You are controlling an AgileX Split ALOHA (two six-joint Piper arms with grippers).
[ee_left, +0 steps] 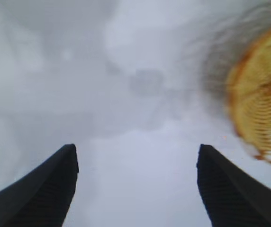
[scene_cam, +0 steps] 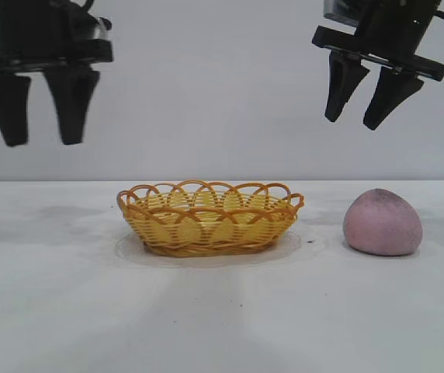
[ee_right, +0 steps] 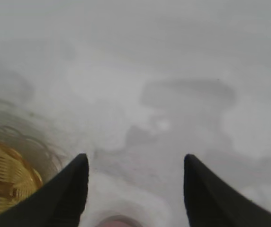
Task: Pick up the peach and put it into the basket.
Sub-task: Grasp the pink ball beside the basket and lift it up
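Observation:
The pink-mauve peach (scene_cam: pixel 383 222) lies on the white table at the right. The yellow-orange wicker basket (scene_cam: pixel 209 217) stands empty at the table's middle, left of the peach. My right gripper (scene_cam: pixel 352 122) hangs open and empty high above, slightly left of the peach. In the right wrist view the gripper (ee_right: pixel 135 163) is open, a sliver of the peach (ee_right: pixel 119 221) shows at the frame edge and part of the basket (ee_right: pixel 5 177) beside one finger. My left gripper (scene_cam: pixel 42 142) hangs open and empty high at the left, away from the basket. The left wrist view shows it (ee_left: pixel 136 151) open over bare table, with the basket (ee_left: pixel 263 101) off to one side.
The white table (scene_cam: pixel 67 311) stretches around the basket and the peach, with faint grey smudges. A plain pale wall stands behind. Nothing else lies on the table.

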